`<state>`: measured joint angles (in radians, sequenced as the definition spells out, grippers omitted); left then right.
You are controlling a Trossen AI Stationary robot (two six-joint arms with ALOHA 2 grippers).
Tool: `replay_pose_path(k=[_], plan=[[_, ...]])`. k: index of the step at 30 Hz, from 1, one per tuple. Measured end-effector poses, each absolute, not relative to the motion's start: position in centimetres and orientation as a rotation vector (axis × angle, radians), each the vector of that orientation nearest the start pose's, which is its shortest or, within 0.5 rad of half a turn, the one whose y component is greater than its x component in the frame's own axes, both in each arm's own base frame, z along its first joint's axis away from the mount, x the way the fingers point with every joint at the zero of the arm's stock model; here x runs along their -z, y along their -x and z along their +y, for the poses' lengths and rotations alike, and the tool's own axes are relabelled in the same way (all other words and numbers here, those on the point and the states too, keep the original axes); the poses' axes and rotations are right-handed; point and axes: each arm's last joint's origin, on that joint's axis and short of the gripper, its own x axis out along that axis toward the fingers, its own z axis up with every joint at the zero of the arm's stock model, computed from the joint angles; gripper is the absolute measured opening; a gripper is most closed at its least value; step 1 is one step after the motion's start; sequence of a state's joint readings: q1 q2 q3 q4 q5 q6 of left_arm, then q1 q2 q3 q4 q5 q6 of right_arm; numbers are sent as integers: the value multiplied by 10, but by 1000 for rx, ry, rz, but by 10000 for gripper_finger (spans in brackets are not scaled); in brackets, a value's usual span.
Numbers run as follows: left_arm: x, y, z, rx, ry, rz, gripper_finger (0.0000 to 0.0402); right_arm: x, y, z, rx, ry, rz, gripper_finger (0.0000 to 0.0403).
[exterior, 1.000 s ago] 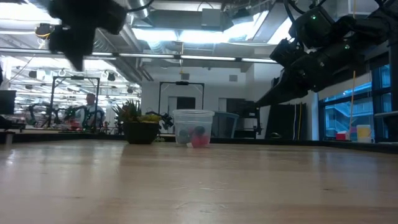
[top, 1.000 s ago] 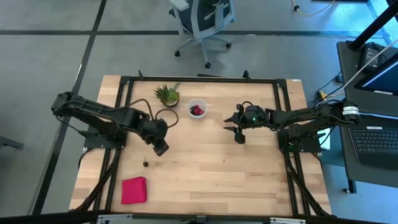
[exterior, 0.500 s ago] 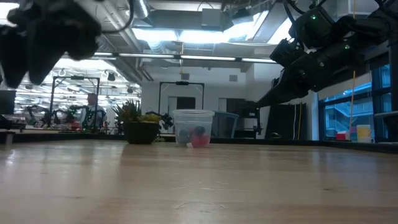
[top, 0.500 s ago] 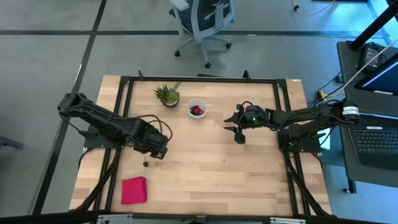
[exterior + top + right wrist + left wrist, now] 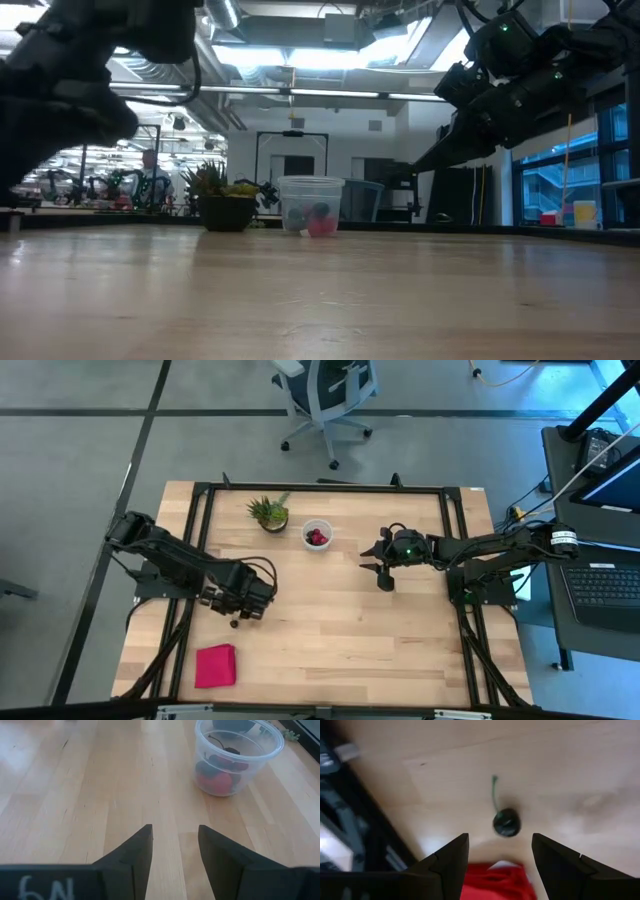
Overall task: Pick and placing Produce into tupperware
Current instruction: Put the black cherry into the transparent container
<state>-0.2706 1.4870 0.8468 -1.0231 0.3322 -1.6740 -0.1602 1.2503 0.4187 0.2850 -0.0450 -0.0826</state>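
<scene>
Left pincer (image 5: 500, 860) was low over the pale wood-plank worktop (image 5: 340, 630), its two dark, blocky, wedge-shaped fingers (image 5: 451, 862) spread wide with nothing between them. Just ahead of the tips lay one small, round, dark, glossy cherry (image 5: 506, 822) with a thin curved green stem, resting on the wood, touching neither finger. In the high view that cherry (image 5: 234, 624) sat at the pincer's (image 5: 243, 616) tip. Nearby, toward the front-left corner, lay a flat red square cloth (image 5: 215, 665), soft-looking and slightly rumpled.

Right pincer (image 5: 175, 845) hung above the worktop, fingers parted, holding nothing; in the high view it (image 5: 384, 579) was right of centre.

Farther back, the tupperware (image 5: 237, 757), a small round clear plastic cup with a whitish rim and thin walls, stood upright and held several red and dark round produce (image 5: 216, 780) pieces. Just beside it stood a spiky green potted plant (image 5: 269, 513).
</scene>
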Motion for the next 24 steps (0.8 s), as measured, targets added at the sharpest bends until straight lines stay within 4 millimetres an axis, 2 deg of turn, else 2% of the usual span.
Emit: replay_pose_path(k=[15, 24], plan=[[-135, -197, -61, -1013, 1327, 1610, 209, -163, -226, -35, 90, 24, 549, 161], [-124, -196, -62, -925, 1416, 1597, 209, -163, -226, -35, 90, 24, 549, 161]])
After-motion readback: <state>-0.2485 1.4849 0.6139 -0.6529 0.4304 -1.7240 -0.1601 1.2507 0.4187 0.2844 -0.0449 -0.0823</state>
